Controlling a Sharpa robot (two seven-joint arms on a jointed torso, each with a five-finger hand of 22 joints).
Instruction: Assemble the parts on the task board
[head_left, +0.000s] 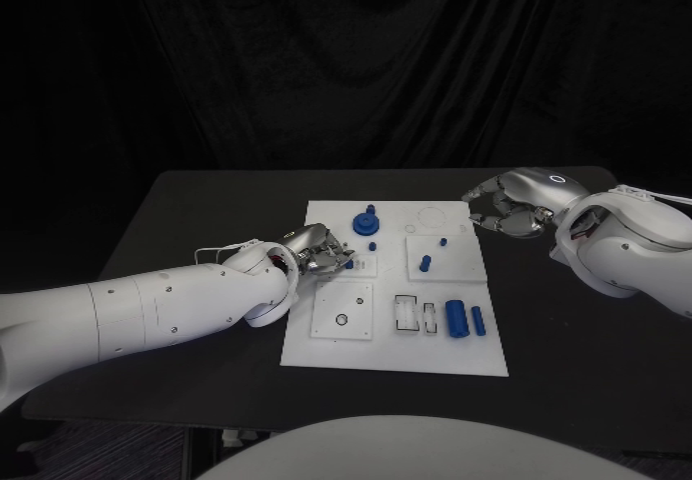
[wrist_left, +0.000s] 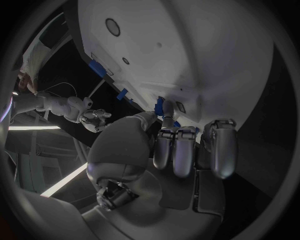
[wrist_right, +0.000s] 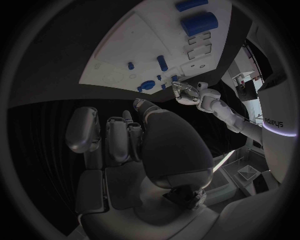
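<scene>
Head view: my left hand (head_left: 320, 250) pinches a small blue part (wrist_left: 160, 105) at the board's (head_left: 346, 345) left edge. My right hand (head_left: 508, 208) hovers beside the board, fingers curled, holding nothing.

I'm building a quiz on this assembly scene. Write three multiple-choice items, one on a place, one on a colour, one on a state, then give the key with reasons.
1. Where is the left hand?
A. over the left edge of the task board
B. off the table's front edge
C. beyond the board's right edge

2. What colour is the thick cylinder part lying near the board's front right?
A. red
B. blue
C. yellow

3. What is the right hand holding?
A. a blue part
B. the board's corner
C. nothing that can be seen

Key: 1 A, the head view shows the left hand at the board's left edge. 2 B, the cylinder is plainly blue. 3 C, the right hand sits beside the board's far right corner, off the board, and the right wrist view shows nothing in its fingers.
</scene>
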